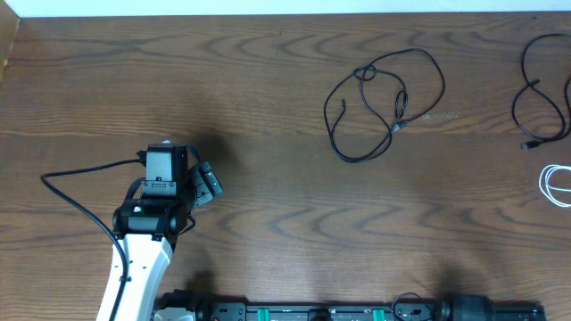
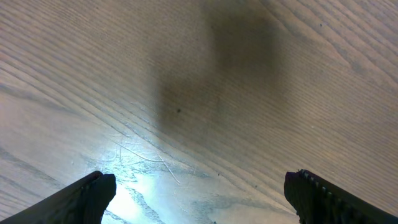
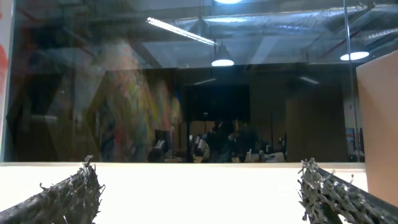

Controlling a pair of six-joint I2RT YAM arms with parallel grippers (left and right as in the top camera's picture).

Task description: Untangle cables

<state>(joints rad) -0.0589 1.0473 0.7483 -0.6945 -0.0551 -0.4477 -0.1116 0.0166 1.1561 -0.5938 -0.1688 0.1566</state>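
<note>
Three cables lie apart on the wooden table in the overhead view. A black cable (image 1: 384, 102) sits in loose loops right of centre. A second black cable (image 1: 538, 94) curls at the right edge, and below it a white cable (image 1: 557, 185) is partly cut off by the frame. My left gripper (image 1: 207, 185) hovers at the left, far from all of them. In the left wrist view the left gripper (image 2: 202, 199) is open over bare wood. My right gripper (image 3: 202, 193) is open and empty, and faces out over the table's far edge.
A thick black wire (image 1: 80, 201) from the left arm loops over the table at the far left. The arms' base rail (image 1: 339, 312) runs along the front edge. A tan panel (image 3: 379, 124) stands at the right of the right wrist view.
</note>
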